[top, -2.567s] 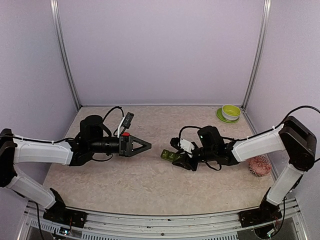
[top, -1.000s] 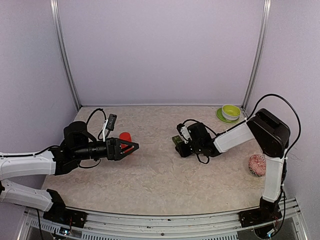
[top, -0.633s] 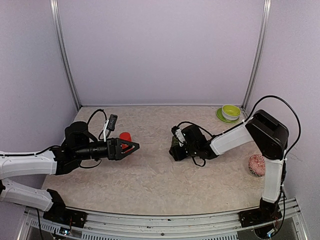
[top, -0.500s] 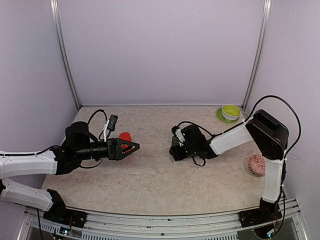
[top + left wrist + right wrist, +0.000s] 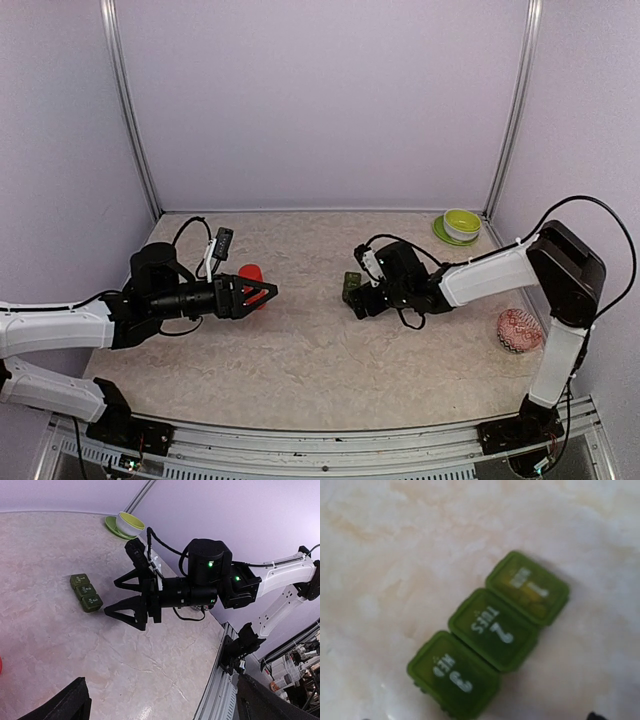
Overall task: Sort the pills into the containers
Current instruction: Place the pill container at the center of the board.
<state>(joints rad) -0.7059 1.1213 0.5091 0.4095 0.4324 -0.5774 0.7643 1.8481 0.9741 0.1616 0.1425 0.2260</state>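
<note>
The containers (image 5: pixel 490 635) lie mid-way across the surface (image 5: pixel 300 360) with all three lids shut and pills showing through the Monday one, the right gripper (image 5: pixel 111 599) just beside them and the left gripper (image 5: pixel 262 292) near the red-orange bottle (image 5: pixel 250 274), both with jaws wide and empty, so the sorting looks done or nearly so.

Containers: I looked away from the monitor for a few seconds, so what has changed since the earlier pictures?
The right gripper moved the containers a little farther back, then opened its jaws, letting go. The left gripper drew back leftward, jaws open. The red bottle and green bowl stayed put.
</note>
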